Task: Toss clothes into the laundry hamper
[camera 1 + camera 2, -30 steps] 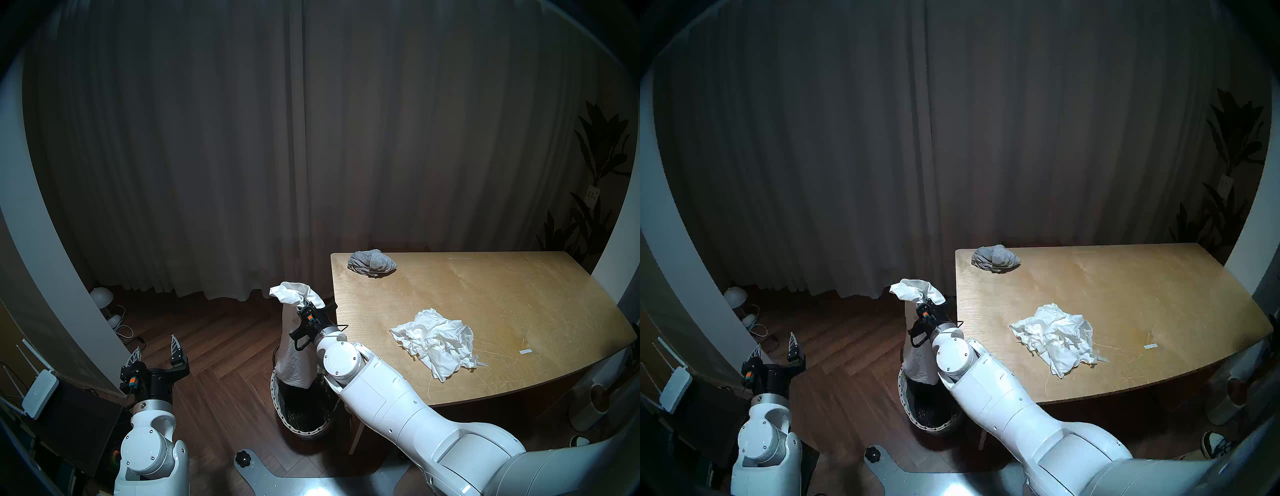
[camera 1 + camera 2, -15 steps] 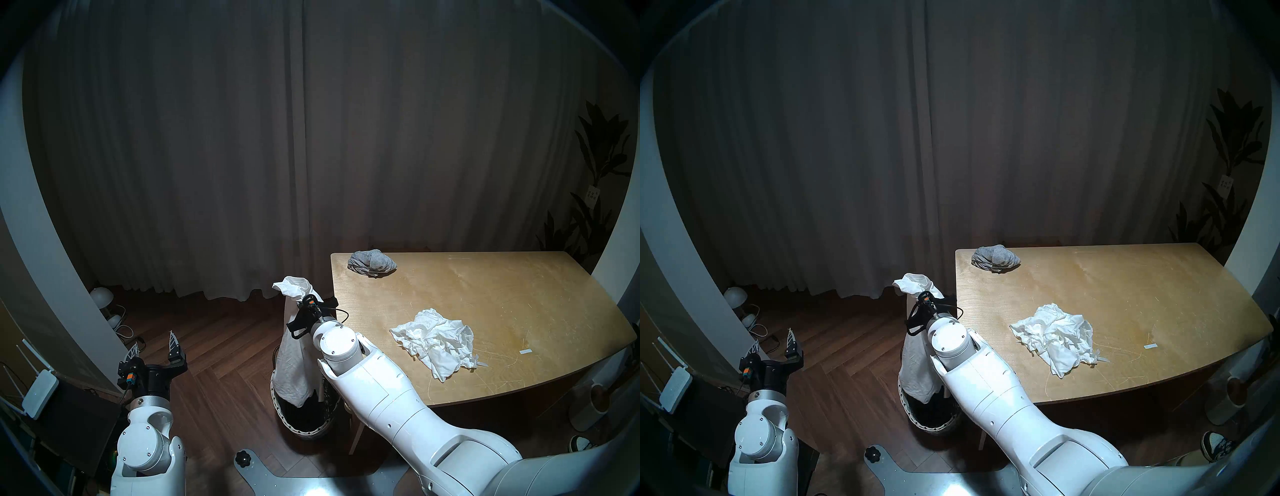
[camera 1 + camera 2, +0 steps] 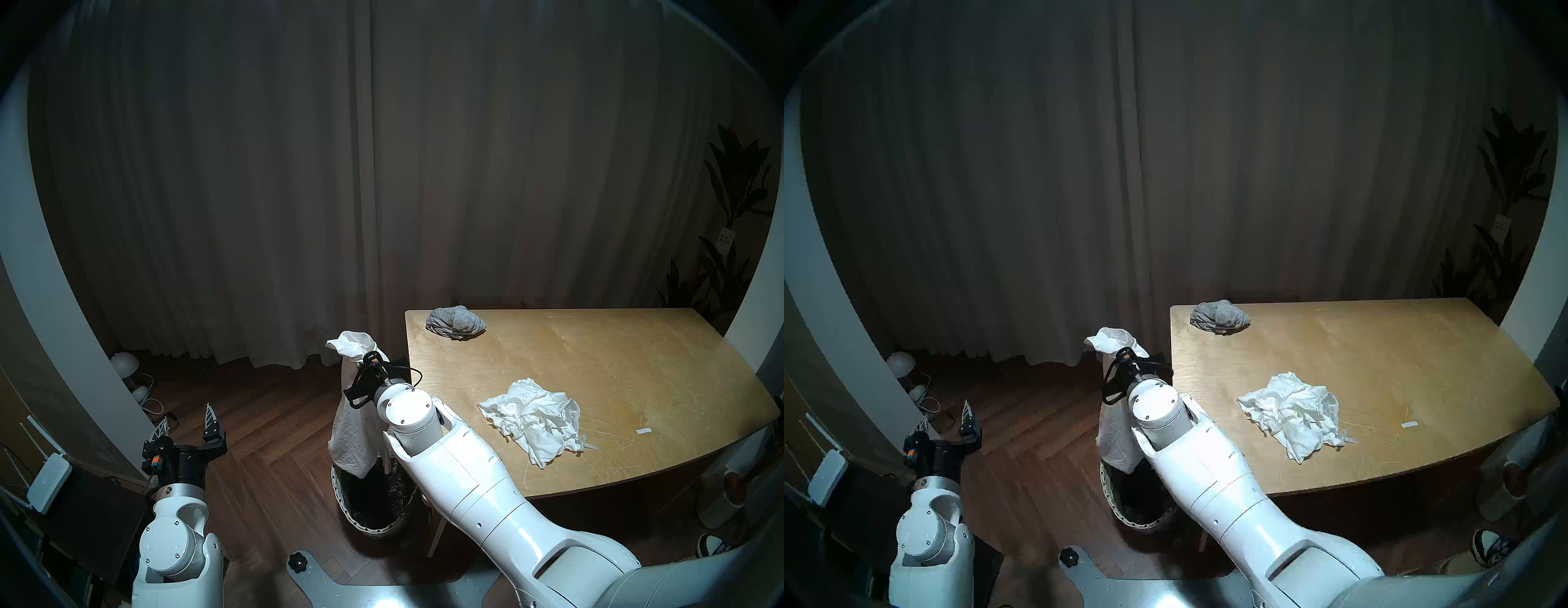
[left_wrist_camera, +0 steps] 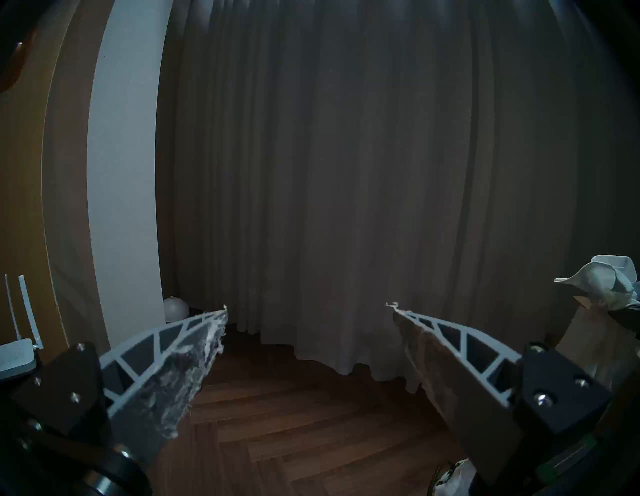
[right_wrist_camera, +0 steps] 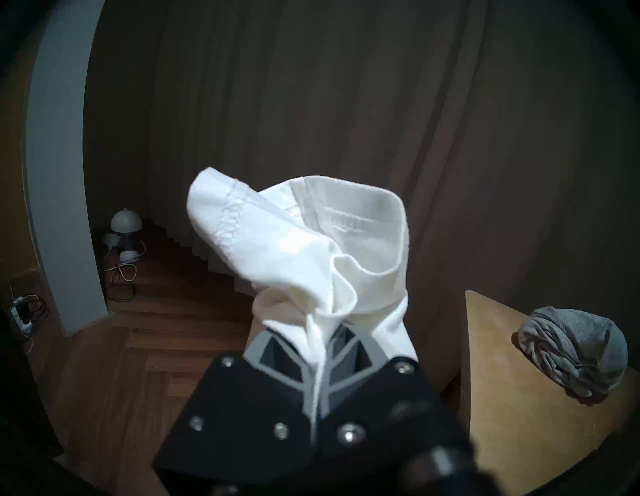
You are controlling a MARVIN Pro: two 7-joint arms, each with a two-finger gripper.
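The hamper (image 3: 373, 505) stands on the floor beside the bench (image 3: 636, 382), dark inside. The right gripper (image 5: 320, 346), clamped on one white garment (image 3: 354, 433), dangles it over the rim. Two garments lie on the bench: one white (image 3: 534, 418), one grey (image 3: 456, 321). The left gripper (image 4: 306, 311) is spread apart.

Pale wooden surface (image 3: 602, 382), scratched, with rounded corners, on the right. Grey knit garment (image 3: 456, 322) bunched at about eleven o'clock on it, near the far left corner. Crumpled white garment (image 3: 535, 418) toward six o'clock, well apart from the grey one. Small white strip (image 3: 645, 431) at about four o'clock. Dark herringbone wood floor (image 3: 263, 433) at left, bearing a wicker hamper (image 3: 373, 505) beside the surface's near left corner.
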